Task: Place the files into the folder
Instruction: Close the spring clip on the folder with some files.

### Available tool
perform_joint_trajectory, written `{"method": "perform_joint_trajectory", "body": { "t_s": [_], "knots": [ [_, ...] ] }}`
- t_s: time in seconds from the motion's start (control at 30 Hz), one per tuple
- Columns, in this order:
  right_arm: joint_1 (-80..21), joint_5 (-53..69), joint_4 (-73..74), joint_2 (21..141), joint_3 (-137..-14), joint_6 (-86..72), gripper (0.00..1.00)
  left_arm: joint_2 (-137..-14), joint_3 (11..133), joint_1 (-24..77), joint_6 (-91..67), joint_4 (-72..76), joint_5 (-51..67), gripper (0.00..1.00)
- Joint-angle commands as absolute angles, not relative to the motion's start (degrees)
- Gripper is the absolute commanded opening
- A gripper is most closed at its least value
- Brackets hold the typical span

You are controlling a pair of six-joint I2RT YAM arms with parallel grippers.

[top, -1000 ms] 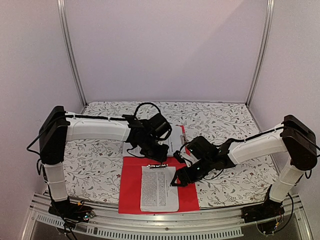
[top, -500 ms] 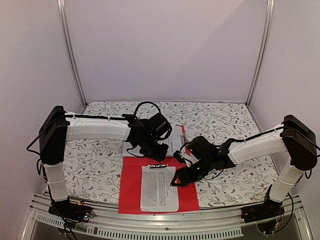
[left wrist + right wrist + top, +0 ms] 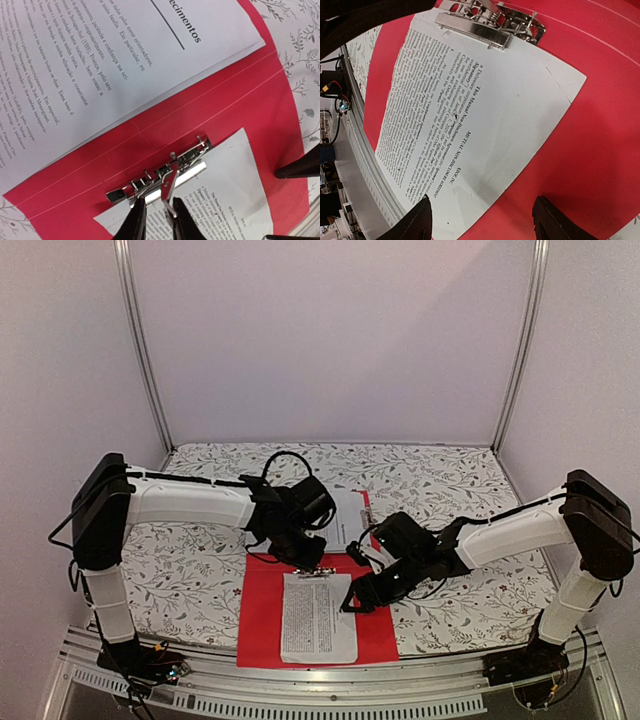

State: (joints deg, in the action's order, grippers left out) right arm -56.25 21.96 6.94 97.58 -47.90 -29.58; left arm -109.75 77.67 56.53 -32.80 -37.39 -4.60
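We see our left pincer (image 3: 154, 216) pinching the metal clip (image 3: 165, 172) of the red folder (image 3: 262, 600), while our right pincer (image 3: 480, 220) hangs spread over the clipped sheet (image 3: 317, 617).

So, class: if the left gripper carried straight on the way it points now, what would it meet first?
Most likely the metal clip: the left gripper has its jaws close together either side of the clip's lever, above the printed sheet. Contact can't be confirmed.
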Motion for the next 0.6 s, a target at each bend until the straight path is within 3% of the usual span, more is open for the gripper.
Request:
{"method": "perform_joint_trajectory", "body": {
  "t_s": [0.0,0.37,0.57],
  "knots": [
    [-56.48,22.5,8.17,99.18,-47.1,-29.97,0.69,-106.82,75.61,57.0,-34.02,-37.52,-5.54,0.19],
    [-56.43,22.41,8.61,99.05,-47.37,-29.97,0.69,-105.0,76.58,57.02,-33.53,-36.66,-4.13,0.44],
    [-56.49,22.41,8.54,98.93,-47.37,-30.06,0.68,-105.13,77.33,56.56,-33.1,-36.91,-5.22,0.43]
  ]
}}
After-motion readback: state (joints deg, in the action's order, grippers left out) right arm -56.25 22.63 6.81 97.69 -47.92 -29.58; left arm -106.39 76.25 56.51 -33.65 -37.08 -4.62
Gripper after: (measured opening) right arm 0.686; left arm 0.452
